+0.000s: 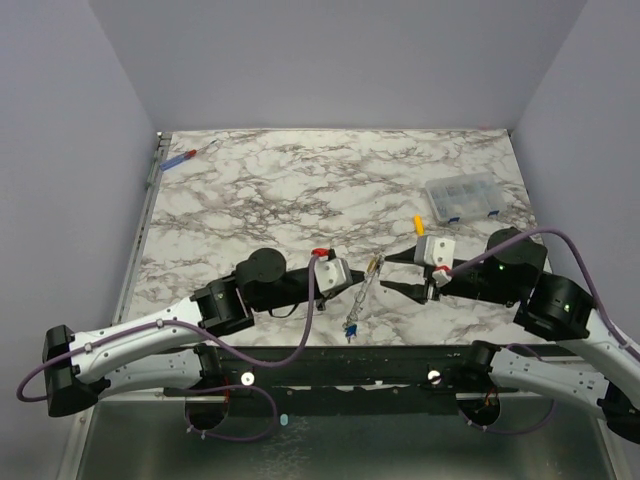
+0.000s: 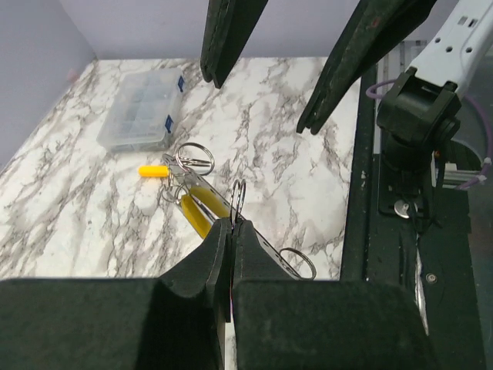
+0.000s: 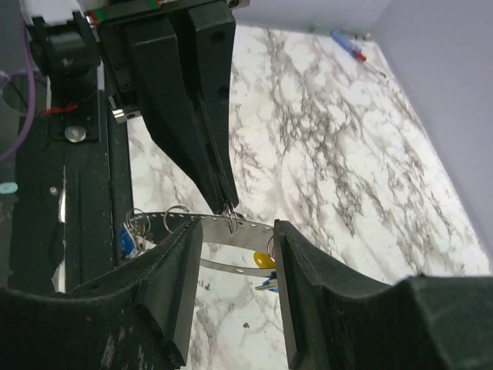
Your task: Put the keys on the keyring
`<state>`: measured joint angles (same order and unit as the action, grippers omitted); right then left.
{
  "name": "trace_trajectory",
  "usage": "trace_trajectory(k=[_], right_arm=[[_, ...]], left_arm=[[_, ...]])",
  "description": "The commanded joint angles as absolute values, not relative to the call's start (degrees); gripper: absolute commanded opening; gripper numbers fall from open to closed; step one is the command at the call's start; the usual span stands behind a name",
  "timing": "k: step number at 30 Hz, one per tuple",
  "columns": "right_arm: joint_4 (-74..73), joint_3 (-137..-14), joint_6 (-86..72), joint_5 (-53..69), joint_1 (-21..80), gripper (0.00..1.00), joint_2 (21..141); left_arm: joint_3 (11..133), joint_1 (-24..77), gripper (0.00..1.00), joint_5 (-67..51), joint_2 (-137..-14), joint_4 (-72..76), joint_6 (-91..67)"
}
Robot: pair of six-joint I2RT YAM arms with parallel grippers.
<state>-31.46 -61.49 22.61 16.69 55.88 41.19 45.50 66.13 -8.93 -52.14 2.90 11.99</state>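
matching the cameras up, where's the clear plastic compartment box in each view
top external: clear plastic compartment box, far right on the marble table
left wrist: the box, upper left, beyond a small yellow handle
right wrist: not in it
shared landmark: left gripper shut on a small silver ring, in all three views

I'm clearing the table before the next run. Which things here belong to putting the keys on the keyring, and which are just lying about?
For the job:
- keyring, pinched in the shut left claw
- keys with coloured caps
- right claw, open, facing the ring

Lying about:
- clear compartment box
- yellow-handled screwdriver
- red-and-blue screwdriver
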Motion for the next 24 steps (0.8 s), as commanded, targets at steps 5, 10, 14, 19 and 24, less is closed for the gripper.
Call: trace_trajectory(k=[5,10,14,19,24], right_arm=[[-43.4,-64.7,27.3,12.9,55.9,0.48,48.6],[-42.6,-64.9,27.8,14.6,55.9,0.42,50.7],[-41.1,-64.4,27.7,15.4,55.9,0.36,51.2],[-40.2,-63.6,27.4,15.8,55.9,0.35,51.8],[-39.6,-62.6,27.0,16.1,55.9,0.35,51.8]], left_arm=[[49.4,66.4,0.0,-6.7,-55.6,0.1,13.4],[49.3,66.4,0.0,-6.9,-55.9,0.1,13.6],[49.0,66.4,0.0,-6.9,-55.5,0.1,13.6],[48.5,66.4,0.0,-6.9,-55.0,0.1,13.6],[48.3,66.4,0.0,-7.0,-54.9,0.1,13.5]])
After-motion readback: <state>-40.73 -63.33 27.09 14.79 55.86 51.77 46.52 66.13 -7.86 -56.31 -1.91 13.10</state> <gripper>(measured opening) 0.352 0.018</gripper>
